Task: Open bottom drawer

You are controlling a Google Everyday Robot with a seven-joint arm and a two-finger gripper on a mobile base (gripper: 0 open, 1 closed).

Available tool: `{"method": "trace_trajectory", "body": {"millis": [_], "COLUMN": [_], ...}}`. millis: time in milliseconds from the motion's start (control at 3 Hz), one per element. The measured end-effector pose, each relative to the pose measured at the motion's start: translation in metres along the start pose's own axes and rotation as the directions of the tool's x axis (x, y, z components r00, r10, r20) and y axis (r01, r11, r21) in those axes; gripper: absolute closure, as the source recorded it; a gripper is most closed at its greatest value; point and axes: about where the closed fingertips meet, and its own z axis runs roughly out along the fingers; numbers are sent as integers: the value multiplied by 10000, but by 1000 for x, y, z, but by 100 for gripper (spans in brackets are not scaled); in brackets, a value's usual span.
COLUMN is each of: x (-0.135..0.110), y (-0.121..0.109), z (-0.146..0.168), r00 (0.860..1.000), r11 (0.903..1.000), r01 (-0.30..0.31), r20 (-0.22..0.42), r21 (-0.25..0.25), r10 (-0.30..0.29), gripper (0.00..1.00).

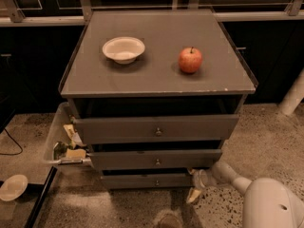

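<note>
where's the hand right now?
Camera view, lower right: the hand is at the right end of the bottom drawer, just above the floor and below the middle drawer.

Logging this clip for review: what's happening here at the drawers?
The robot's arm reaches in from the lower right, with its gripper low at the right end of the bottom drawer, away from its knob. How far that drawer is out is unclear. A white bowl and a red apple sit on top.
</note>
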Motion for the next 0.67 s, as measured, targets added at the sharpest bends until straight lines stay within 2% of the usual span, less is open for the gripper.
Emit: {"method": "trace_trajectory", "body": {"millis": [667], "x": [13], "y": [-7], "z": [11], "r00": [9998], "r11": [9993], "r01": [147], "r20": [-151], "r21": [337], "r10": [-142], "gripper": [0]}}
